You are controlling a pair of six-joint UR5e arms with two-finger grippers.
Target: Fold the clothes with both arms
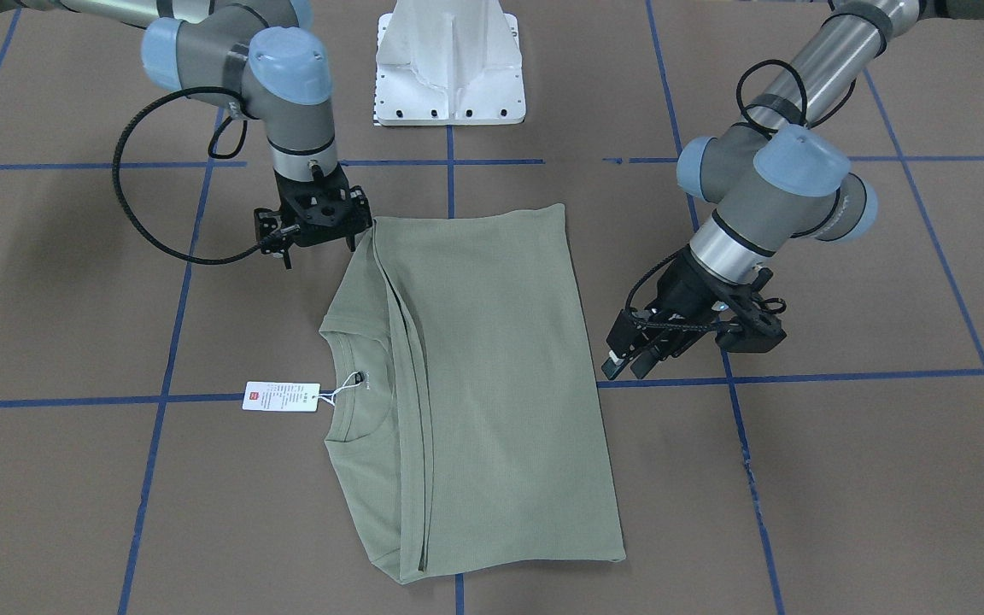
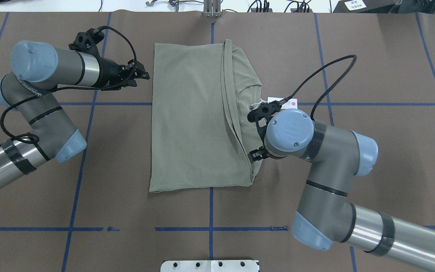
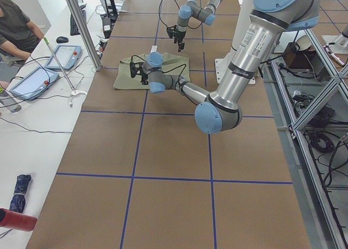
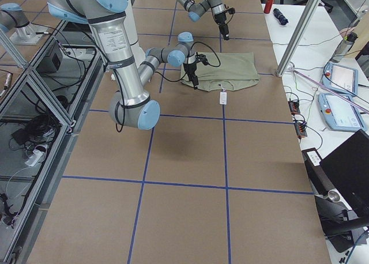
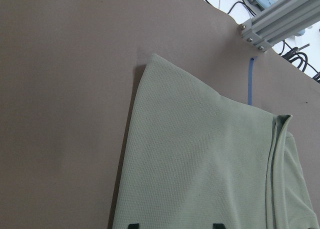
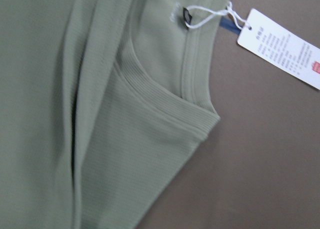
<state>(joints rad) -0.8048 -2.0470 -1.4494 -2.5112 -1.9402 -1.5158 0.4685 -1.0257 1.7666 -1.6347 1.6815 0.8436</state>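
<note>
The pale green shirt [image 2: 187, 113] lies flat in the middle of the table [image 2: 353, 170], toward its far half as seen from overhead, already reduced to a rectangle. A broad panel is folded over from 9 o'clock, and its free edge stops just short of the ribbed collar [image 6: 165, 96], which faces 3 o'clock. The hang tag [image 1: 281, 396] trails off onto the bare surface beyond it. This looks like a pause between folds, with one layer laid down and no cloth in the air. The left gripper [image 1: 629, 367] hangs just off the shirt's fold line at about 10 o'clock, its fingers partly open and empty, as the left wrist view shows. The right gripper [image 1: 321, 224] sits at the near corner at about 4 o'clock, right against the cloth edge. Its jaws are parted wide, not pinching fabric, though the wrist hides them from overhead and its own camera shows only collar. The next move probably calls for both grippers to take matching corners, catching every stacked layer and not just the top one, then lifting evenly so the panel does not slide or drag the tag under
</note>
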